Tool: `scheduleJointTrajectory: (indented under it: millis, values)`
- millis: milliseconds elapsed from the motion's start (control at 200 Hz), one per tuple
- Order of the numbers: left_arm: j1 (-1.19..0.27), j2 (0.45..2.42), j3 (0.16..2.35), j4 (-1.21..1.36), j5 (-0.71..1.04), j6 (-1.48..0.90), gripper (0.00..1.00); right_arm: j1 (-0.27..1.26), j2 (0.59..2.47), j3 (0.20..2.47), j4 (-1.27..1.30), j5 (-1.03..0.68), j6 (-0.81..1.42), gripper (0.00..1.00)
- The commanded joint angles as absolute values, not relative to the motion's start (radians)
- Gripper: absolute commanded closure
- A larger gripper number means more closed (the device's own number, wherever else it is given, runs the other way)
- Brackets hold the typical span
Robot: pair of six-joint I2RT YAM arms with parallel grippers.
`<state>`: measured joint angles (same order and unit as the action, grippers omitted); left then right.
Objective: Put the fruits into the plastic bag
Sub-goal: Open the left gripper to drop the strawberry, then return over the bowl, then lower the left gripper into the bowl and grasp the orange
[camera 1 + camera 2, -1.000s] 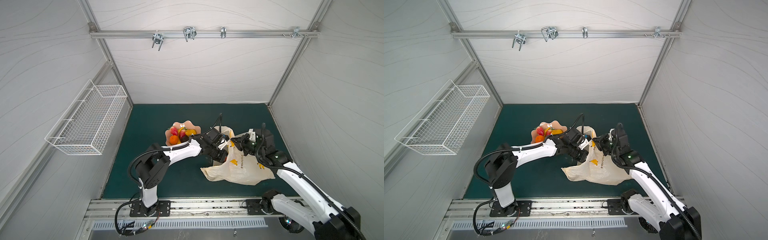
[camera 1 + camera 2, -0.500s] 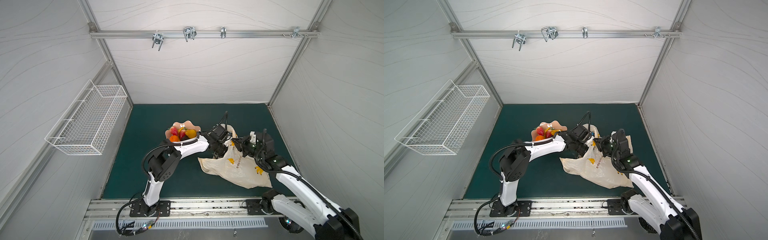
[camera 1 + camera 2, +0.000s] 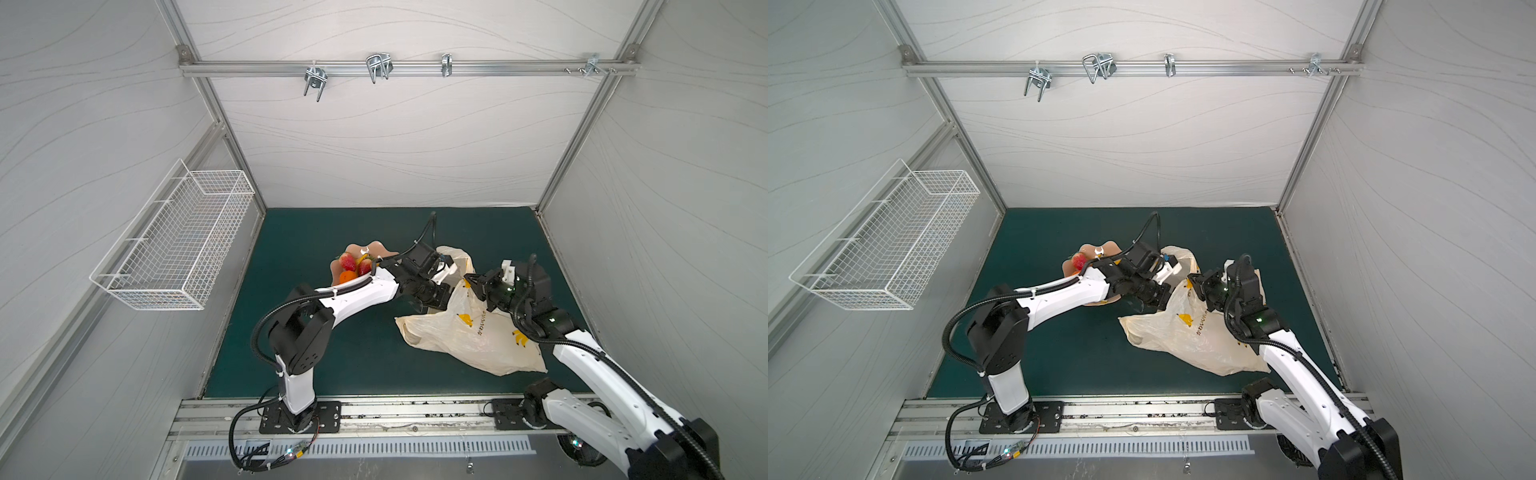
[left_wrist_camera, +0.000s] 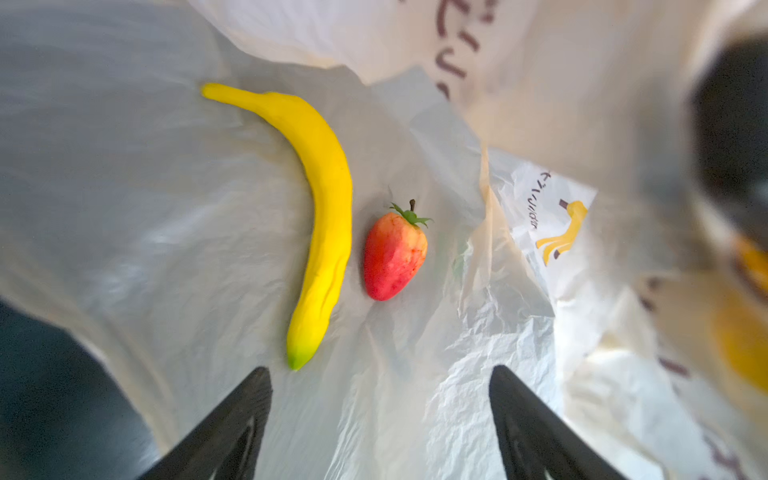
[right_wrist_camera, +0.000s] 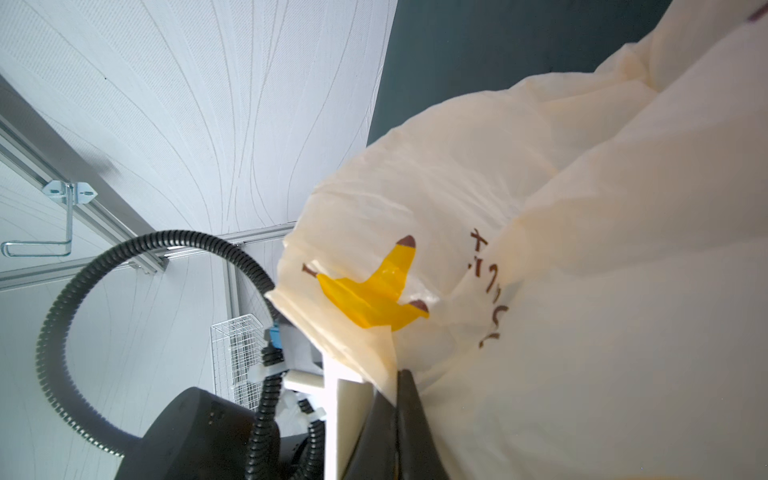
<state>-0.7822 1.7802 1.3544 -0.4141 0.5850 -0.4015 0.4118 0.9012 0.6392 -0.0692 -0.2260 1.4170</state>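
The plastic bag (image 3: 469, 336) (image 3: 1187, 332) lies on the green mat, its mouth lifted toward the bowl. My left gripper (image 4: 380, 378) reaches into that mouth, open, with nothing between its fingers. Inside, on the bag's film (image 4: 166, 228), a yellow banana (image 4: 328, 208) and a red strawberry (image 4: 395, 253) lie side by side just beyond the fingertips. My right gripper (image 5: 399, 374) (image 3: 473, 282) is shut on the bag's upper edge (image 5: 582, 291) and holds it up. More fruits rest in the pink bowl (image 3: 361, 249): a strawberry (image 3: 347, 262) and an orange (image 3: 348, 276) show.
A white wire basket (image 3: 178, 241) hangs on the left wall. Metal hooks (image 3: 378, 68) sit on the rail across the back wall. The left arm's forearm (image 3: 361, 293) passes over the near side of the bowl.
The left gripper's jaws have opened inside the bag mouth. The left arm's elbow has swung and the bag has shifted a little on the mat. The right gripper kept its hold.
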Motion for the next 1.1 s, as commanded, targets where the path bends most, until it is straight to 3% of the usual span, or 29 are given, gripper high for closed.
scheduleJointTrajectory:
  millis: [0,320,595,1096]
  values:
    - [-0.756,1.705,1.351,-0.497,0.501,-0.372,0.16,0.407,0.907,0.671,-0.111,-0.237,1.404,1.0]
    - [-0.697,1.583,1.33,-0.748,0.266,-0.341,0.16,0.404,0.93,0.713,-0.163,-0.248,1.361,1.0]
    - [-0.534,1.492,1.286,-0.865,0.114,-0.453,0.16,0.405,0.943,0.73,-0.181,-0.257,1.342,1.0]
    - [-0.378,1.589,1.308,-0.953,-0.146,-0.361,0.16,0.405,0.939,0.735,-0.192,-0.26,1.331,1.0]
